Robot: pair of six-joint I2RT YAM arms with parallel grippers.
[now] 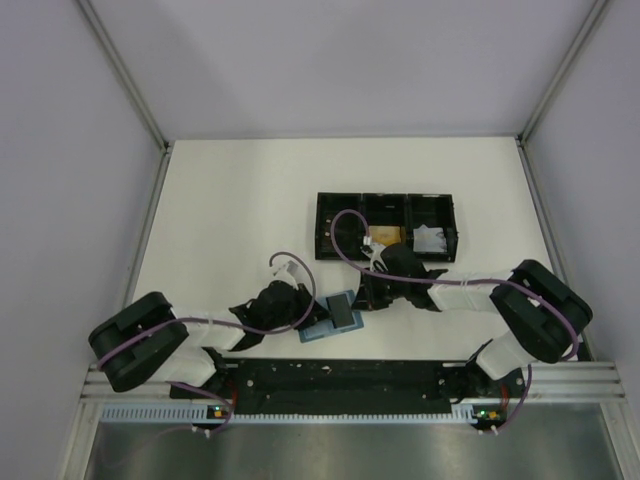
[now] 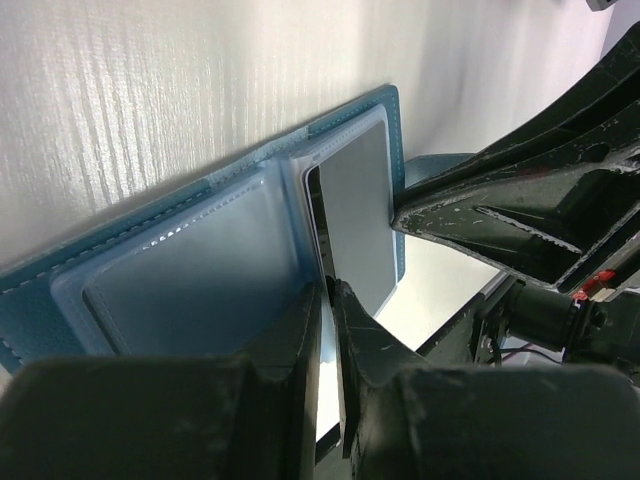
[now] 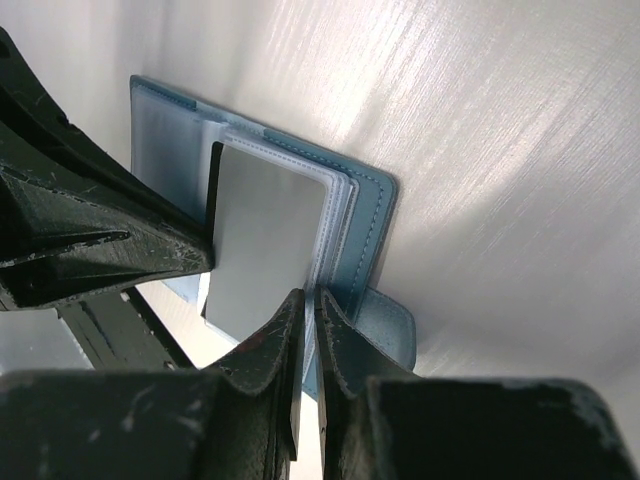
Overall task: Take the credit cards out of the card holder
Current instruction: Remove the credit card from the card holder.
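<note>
card holder (image 1: 318, 333) open, right gripper (image 3: 308, 305) pinching its edge, left gripper (image 2: 328, 300) pinching a grey card (image 2: 355, 220) not yet free.

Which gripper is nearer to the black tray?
Right. The right gripper sits at the card holder, close in front of the black tray; the left gripper is at the holder's opposite side, farther from it.

A white table top (image 1: 230, 200) with a fine ribbed surface stands between pale grey walls (image 1: 60, 150) on three sides; aluminium frame posts (image 1: 124, 70) run up the back corners, a metal rail (image 1: 600, 378) lies along the near edge, and the light is soft and even
</note>
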